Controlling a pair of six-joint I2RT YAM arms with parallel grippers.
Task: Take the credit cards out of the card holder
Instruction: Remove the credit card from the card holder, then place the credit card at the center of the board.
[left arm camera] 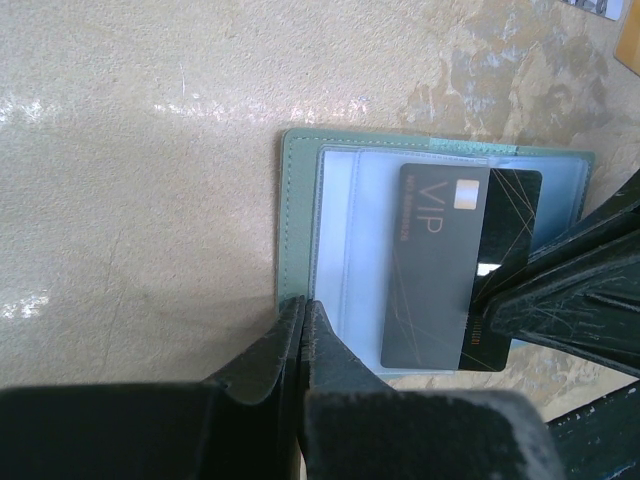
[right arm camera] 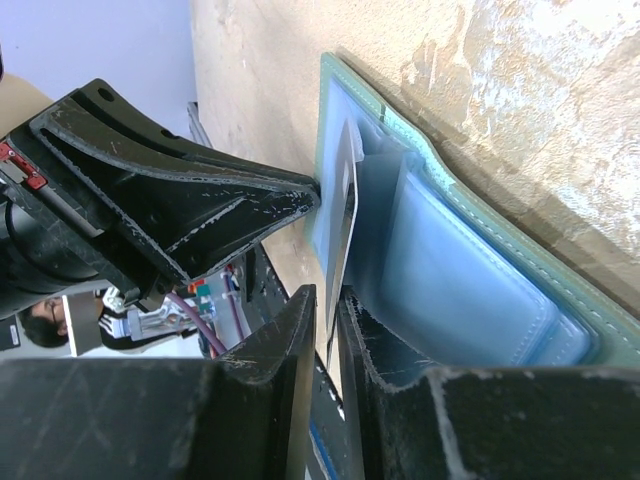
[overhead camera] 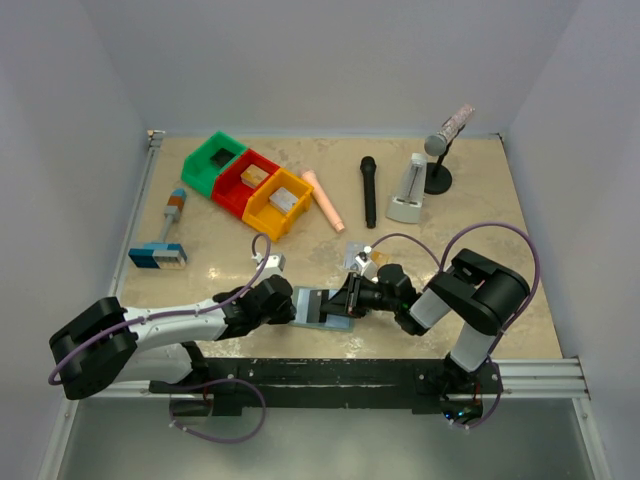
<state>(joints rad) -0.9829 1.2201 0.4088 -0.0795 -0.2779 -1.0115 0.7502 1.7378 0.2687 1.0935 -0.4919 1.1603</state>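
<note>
The teal card holder [overhead camera: 312,305] [left arm camera: 298,200] [right arm camera: 470,290] lies open near the table's front edge. A dark credit card [left arm camera: 450,260] printed VIP sticks partway out of its inner pocket. My left gripper [overhead camera: 290,305] [left arm camera: 303,305] is shut, with its tips on the holder's left border. My right gripper [overhead camera: 345,300] [right arm camera: 328,300] straddles the card's [right arm camera: 345,200] free edge. Its jaws are narrow, and a sliver of gap shows beside the card. A silvery card [overhead camera: 354,250] and a tan card [overhead camera: 370,265] lie on the table just behind.
Green [overhead camera: 212,160], red [overhead camera: 245,182] and yellow [overhead camera: 278,205] bins stand at the back left, near a pink stick [overhead camera: 323,198] and a black microphone [overhead camera: 368,190]. A white stand [overhead camera: 410,190] and a microphone on a stand [overhead camera: 445,140] are at back right. A blue-and-white striped block [overhead camera: 157,256] lies left.
</note>
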